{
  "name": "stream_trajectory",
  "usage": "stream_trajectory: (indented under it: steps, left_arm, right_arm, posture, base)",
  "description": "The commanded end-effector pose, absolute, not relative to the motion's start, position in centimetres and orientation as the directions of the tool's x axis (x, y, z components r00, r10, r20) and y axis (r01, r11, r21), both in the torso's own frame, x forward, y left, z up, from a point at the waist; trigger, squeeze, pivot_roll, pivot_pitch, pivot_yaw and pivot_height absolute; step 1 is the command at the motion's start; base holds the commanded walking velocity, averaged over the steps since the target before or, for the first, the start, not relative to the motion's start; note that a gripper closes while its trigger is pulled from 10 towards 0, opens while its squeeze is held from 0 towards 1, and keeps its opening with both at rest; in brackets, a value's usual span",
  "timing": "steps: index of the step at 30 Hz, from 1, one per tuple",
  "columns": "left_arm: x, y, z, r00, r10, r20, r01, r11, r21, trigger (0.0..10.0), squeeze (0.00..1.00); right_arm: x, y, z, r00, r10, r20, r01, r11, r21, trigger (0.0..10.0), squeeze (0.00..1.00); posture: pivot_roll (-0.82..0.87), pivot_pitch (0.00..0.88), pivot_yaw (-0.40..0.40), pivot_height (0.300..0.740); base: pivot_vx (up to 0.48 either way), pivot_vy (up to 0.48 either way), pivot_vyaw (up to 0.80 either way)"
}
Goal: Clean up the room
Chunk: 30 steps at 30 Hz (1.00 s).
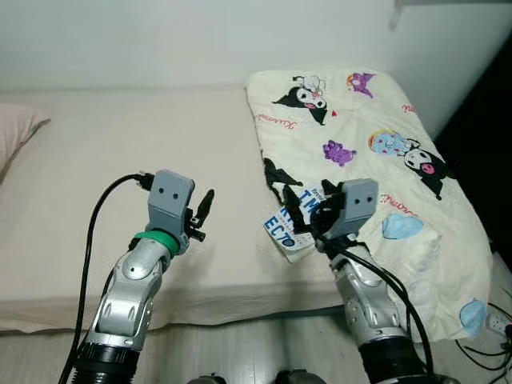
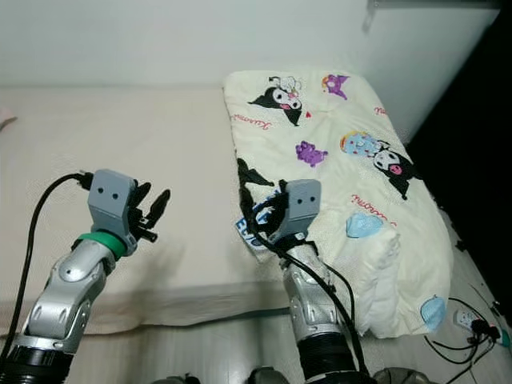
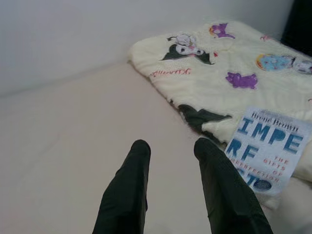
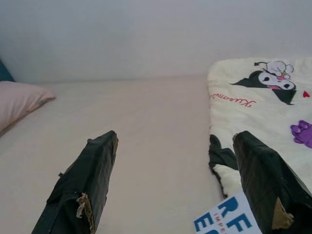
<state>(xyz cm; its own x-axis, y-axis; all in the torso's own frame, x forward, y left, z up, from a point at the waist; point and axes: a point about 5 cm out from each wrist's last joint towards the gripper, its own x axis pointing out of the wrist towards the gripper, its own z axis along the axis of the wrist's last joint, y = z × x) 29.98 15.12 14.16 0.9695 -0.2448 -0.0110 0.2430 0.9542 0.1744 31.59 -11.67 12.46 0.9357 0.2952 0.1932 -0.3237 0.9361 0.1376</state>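
Cream sheets cover the bed (image 1: 104,160), which runs along a white wall (image 1: 160,40), with a pink pillow (image 1: 16,132) at its far left corner. Over the bare sheet near the front edge hangs the left gripper (image 1: 200,218), its two black fingers (image 3: 127,190) a little apart and holding nothing. To its right a white book (image 3: 267,148) with blue lettering lies on the near left edge of a folded cream blanket (image 1: 376,120) printed with cartoon characters. The right gripper (image 1: 300,218) hovers just above that book, fingers (image 4: 90,180) spread wide and empty. The blanket fills the right end of the bed, and cables (image 1: 484,340) lie on the floor below its corner.
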Motion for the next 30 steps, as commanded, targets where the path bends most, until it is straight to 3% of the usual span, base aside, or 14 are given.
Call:
stream_trajectory:
  steps: [1,30]
  left_arm:
    - [29.1,15.0,12.5,0.964,-0.257,-0.068,0.265,0.947,0.184,10.0,0.00]
    - [28.5,13.7,13.7,0.959,-0.280,-0.043,0.283,0.940,0.188,10.0,0.00]
  right_arm:
    - [31.3,-11.6,11.1,0.950,0.280,0.141,-0.304,0.932,0.198,10.0,0.00]
    - [32.9,-11.7,11.4,0.954,0.271,0.126,-0.295,0.923,0.249,10.0,0.00]
  posture:
    - [0.02,0.046,0.069,0.740]
    - [0.05,0.158,0.055,0.621]
  base:
    - [0.000,0.000,0.00]
    - [0.000,0.000,0.00]
